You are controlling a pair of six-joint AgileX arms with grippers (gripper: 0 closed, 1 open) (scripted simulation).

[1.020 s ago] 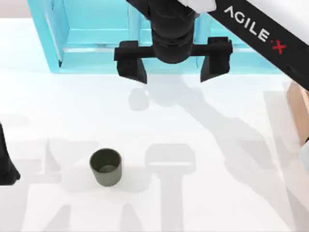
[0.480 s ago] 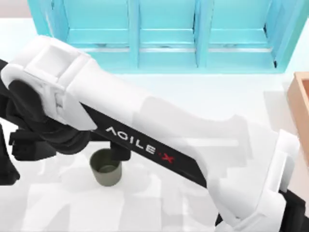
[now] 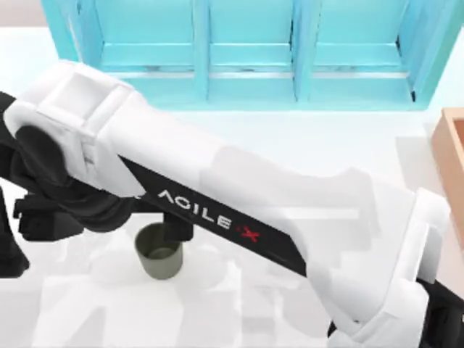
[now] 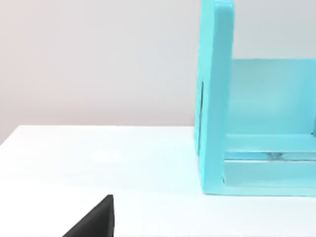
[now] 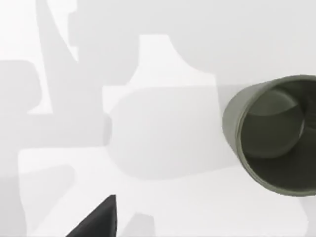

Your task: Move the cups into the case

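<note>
On the white table (image 3: 348, 145) one olive green cup (image 3: 159, 251) stands upright toward the top view's left, its open mouth facing up. One tan case (image 3: 451, 156) shows as a sliver at the right edge of the table, well apart from the cup. One turquoise shelf unit (image 3: 246, 51) runs along the far side, with three open bays.

Two arms are in sight. My right arm (image 3: 239, 210) stretches from the lower right corner diagonally across the table to the left, its white forearm passing over the middle and its dark wrist bending down near the cup. The right gripper (image 3: 105, 221) sits low at the cup's left and far side: one dark finger (image 3: 177, 230) lies against the far rim of the cup, the other finger (image 3: 40, 225) is set well off to the left. So the fingers are spread wide and grasp nothing, and the cup lies just at the right-hand finger rather than between the two. The right wrist view looks down on the cup (image 5: 274, 133) from close by, its dark inside visible, with one fingertip (image 5: 96, 219) apart from it.

My left arm (image 3: 9, 246) is parked at the table's left edge; I cannot tell how its fingers stand.
</note>
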